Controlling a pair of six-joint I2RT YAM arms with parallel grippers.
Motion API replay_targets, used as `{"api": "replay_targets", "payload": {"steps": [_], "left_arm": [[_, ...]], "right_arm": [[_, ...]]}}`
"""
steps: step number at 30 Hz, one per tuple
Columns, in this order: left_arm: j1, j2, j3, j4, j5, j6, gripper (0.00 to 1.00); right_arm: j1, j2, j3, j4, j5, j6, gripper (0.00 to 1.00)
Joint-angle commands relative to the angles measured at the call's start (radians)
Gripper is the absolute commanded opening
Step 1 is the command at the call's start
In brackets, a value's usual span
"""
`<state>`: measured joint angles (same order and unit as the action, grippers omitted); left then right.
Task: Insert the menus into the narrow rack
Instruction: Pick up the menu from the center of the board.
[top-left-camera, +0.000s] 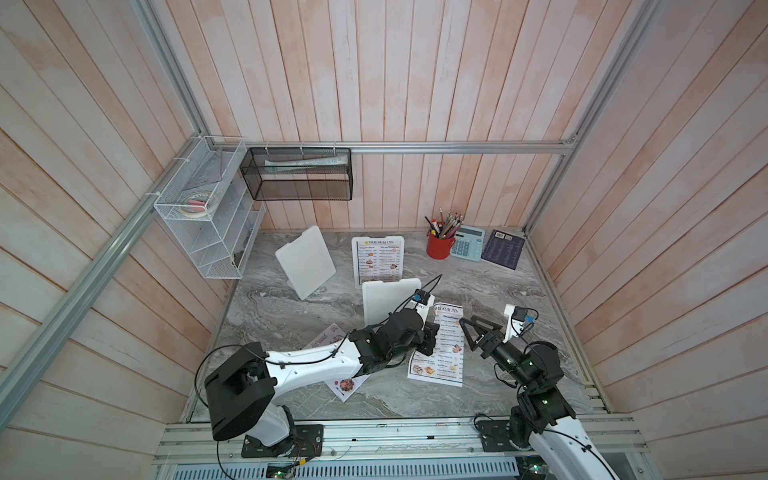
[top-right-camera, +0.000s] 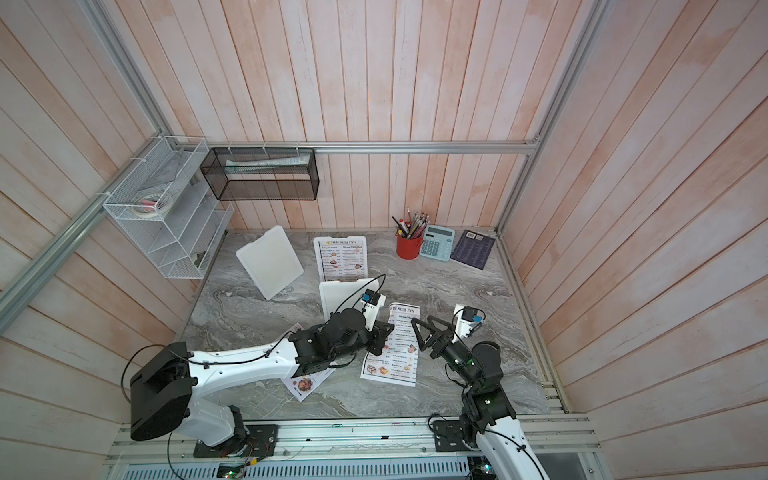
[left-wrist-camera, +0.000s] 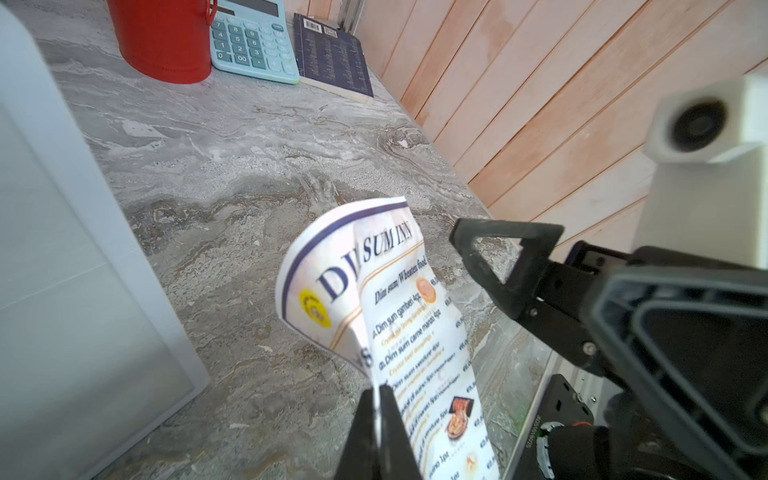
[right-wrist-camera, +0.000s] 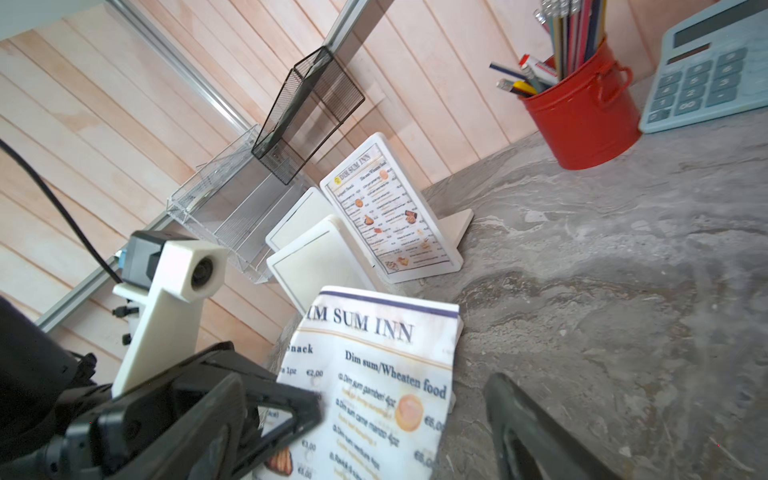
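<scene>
I read "DIM SUM INN" heading the menu sheet (left-wrist-camera: 399, 316) in the left gripper (left-wrist-camera: 380, 399), with "Dim sum/Wheaten food" and "Dim sum gamberi 4pz" below. Beyond that gripper, the framed menu (right-wrist-camera: 390, 216) carries the same heading, and the calculator (left-wrist-camera: 249, 41) keys show 0–9 and "00".

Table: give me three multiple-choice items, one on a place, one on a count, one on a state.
1. The calculator sits: A) between cup and booklet; B) in a rack; C) under an arm.
2. White stands on the table: A) one; B) three; C) five.
3. The left tool is: A) open, empty; B) shut on the sheet; C) out of view.
Answers: 1 A, cup and booklet flank it. 2 B, two blank, one with a framed menu. 3 B, the left wrist view shows its jaws pinching the sheet.
</scene>
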<state>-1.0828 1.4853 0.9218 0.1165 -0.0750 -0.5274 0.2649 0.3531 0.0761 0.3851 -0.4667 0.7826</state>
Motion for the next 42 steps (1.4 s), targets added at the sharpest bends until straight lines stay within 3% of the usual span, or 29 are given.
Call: {"api": "replay_targets", "payload": {"steps": [1, 6, 10, 16, 22, 33, 35, 37, 40, 42], "left_arm": [[0.000, -0.070, -0.040, 0.035, 0.006, 0.041, 0.05], [0.000, -0.149, -0.082, 0.058, 0.009, 0.065, 0.05], [0.000, -0.183, -0.095, 0.067, 0.009, 0.079, 0.05], [0.000, -0.207, -0.085, 0.028, -0.008, 0.101, 0.05], [0.000, -0.245, -0.123, 0.031, -0.026, 0.107, 0.05], [0.000, -0.247, -0.131, 0.050, -0.008, 0.119, 0.08], [0.000, -0.244, -0.127, 0.048, -0.020, 0.118, 0.13], [0.000, -0.246, -0.129, 0.049, -0.023, 0.123, 0.26], [0.000, -0.266, -0.141, 0.055, -0.039, 0.123, 0.64], [0.000, -0.288, -0.156, 0.056, -0.075, 0.117, 0.83]], "right_arm": [[-0.003, 0.033, -0.016, 0.173, -0.137, 0.019, 0.92], [0.022, 0.191, -0.028, 0.437, -0.261, 0.079, 0.87], [0.105, 0.319, 0.006, 0.557, -0.292, 0.077, 0.78], [0.165, 0.379, 0.048, 0.576, -0.269, 0.053, 0.47], [0.166, 0.380, 0.059, 0.542, -0.214, 0.019, 0.29], [0.178, 0.412, 0.080, 0.585, -0.228, 0.032, 0.12], [0.178, 0.412, 0.090, 0.563, -0.215, 0.021, 0.00], [0.179, 0.410, 0.101, 0.542, -0.205, 0.010, 0.00], [0.178, 0.398, 0.101, 0.532, -0.188, -0.011, 0.00], [0.179, 0.385, 0.108, 0.497, -0.169, -0.033, 0.00]]}}
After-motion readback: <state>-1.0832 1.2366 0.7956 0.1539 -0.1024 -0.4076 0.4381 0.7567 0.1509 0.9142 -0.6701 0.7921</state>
